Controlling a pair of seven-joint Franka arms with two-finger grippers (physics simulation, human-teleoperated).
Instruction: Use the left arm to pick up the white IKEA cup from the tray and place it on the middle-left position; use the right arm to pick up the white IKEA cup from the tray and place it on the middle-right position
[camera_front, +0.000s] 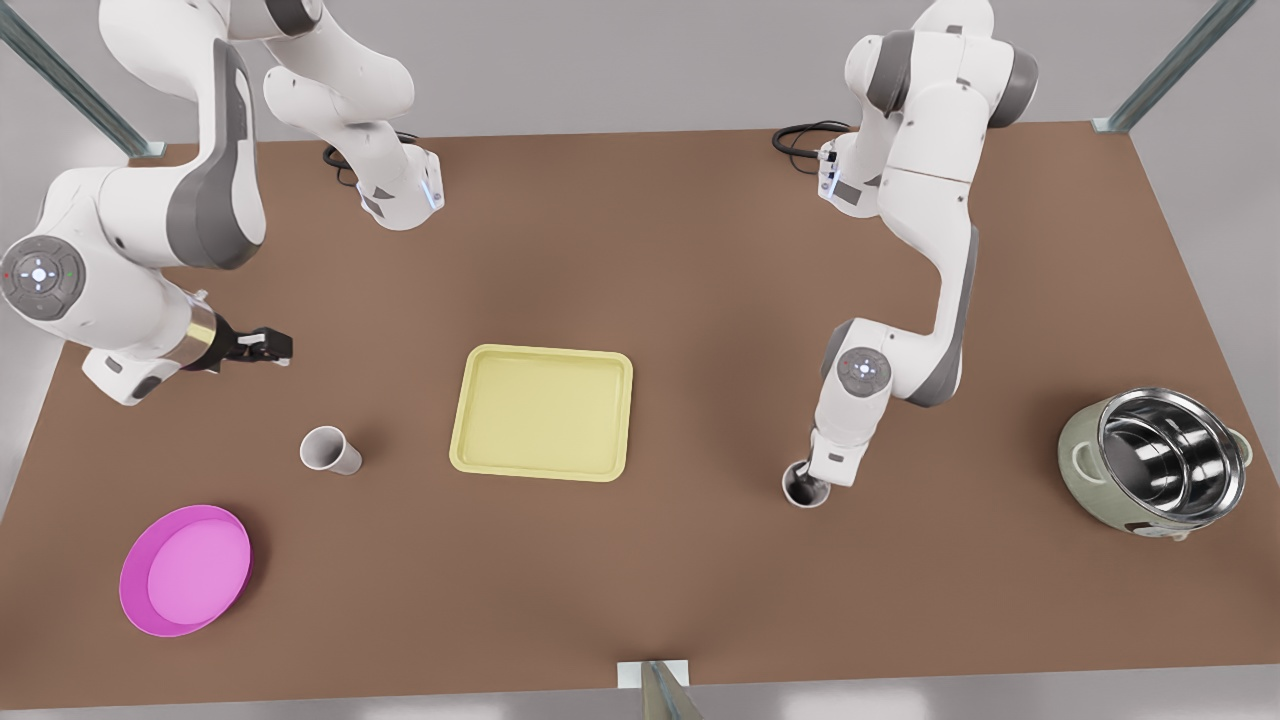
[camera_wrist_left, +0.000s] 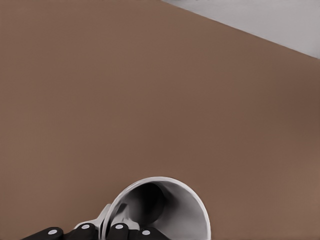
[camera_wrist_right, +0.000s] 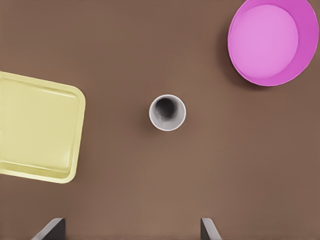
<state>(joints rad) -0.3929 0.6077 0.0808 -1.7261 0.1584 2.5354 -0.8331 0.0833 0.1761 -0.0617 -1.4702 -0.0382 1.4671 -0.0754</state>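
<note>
The tray (camera_front: 541, 472) in the middle of the counter (camera_front: 640, 250) holds no cups; both now stand off it. One white cup (camera_front: 803, 488) is well to the tray's side on the front view's right. The left gripper (camera_front: 812, 480) comes down onto it there. In the left wrist view, the left gripper's jaws straddle this cup's (camera_wrist_left: 165, 210) wall at the rim and look clenched on it.

The other white cup (camera_front: 328, 449) stands upright and alone on the front view's left, between the tray and the magenta dish (camera_front: 185, 570). The right gripper (camera_front: 268, 345) hangs apart from it with its jaws released. From the right wrist view, that cup (camera_wrist_right: 167, 112) sits free on the bare counter.

We judge the right arm's placing done and the left arm's placing in its last step. If the cup's base is on the counter, the next move is to release the jaws and lift straight up, so the inner finger does not tip the cup. A steel-lined pot (camera_front: 1155, 460) stands far off at the front view's right.
</note>
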